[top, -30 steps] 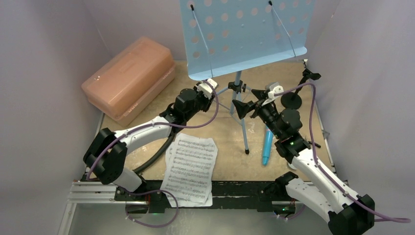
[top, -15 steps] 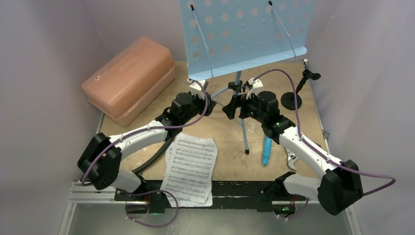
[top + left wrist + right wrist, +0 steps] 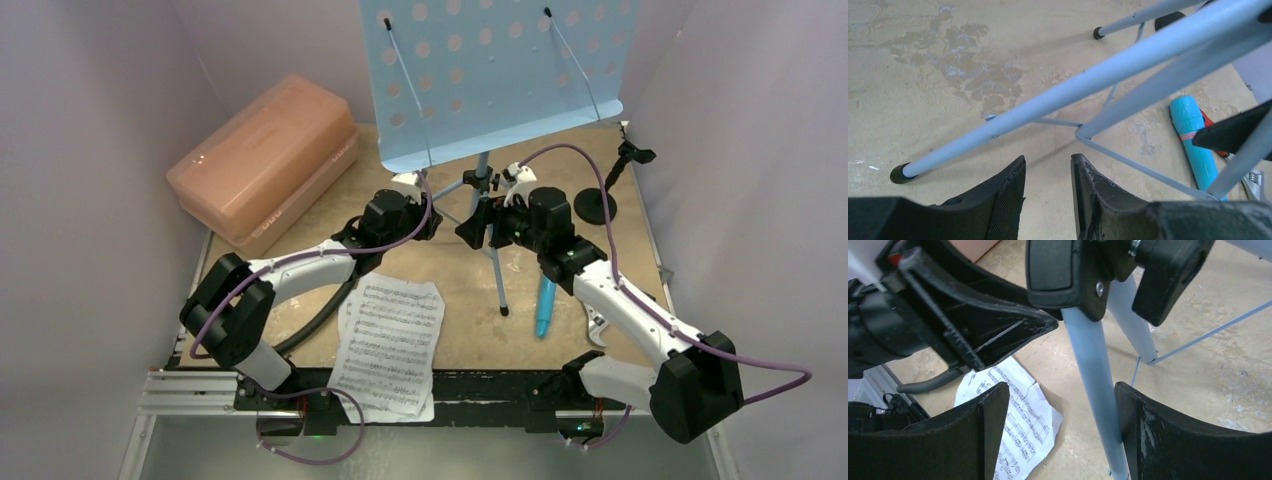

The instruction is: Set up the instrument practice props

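The light-blue perforated music stand [image 3: 495, 70] is upright on its thin tripod [image 3: 497, 265] toward the back of my table. Well to the left of the stand sits the salmon-pink plastic case [image 3: 265, 160], lid down. My left gripper [image 3: 1048, 167] hovers low, just left of the stand's pole. Its jaws are parted by a narrow gap with nothing between them, and the tripod's legs cross ahead of them, untouched. In front and left of the stand, a curved black hose [image 3: 320, 318] lies on the table. Beside it the white sheet-music pages [image 3: 390, 345] lie flat, reaching the near edge. My right gripper [image 3: 1063, 390] comes at the pole from the right. Its jaws are spread wide, straddling one pale tripod leg that runs close along the right-hand finger, not clenched on it. Right of the stand's front foot lies the slim turquoise microphone [image 3: 544, 305]. Farther right and back stands the short black round-based mic stand [image 3: 596, 206].
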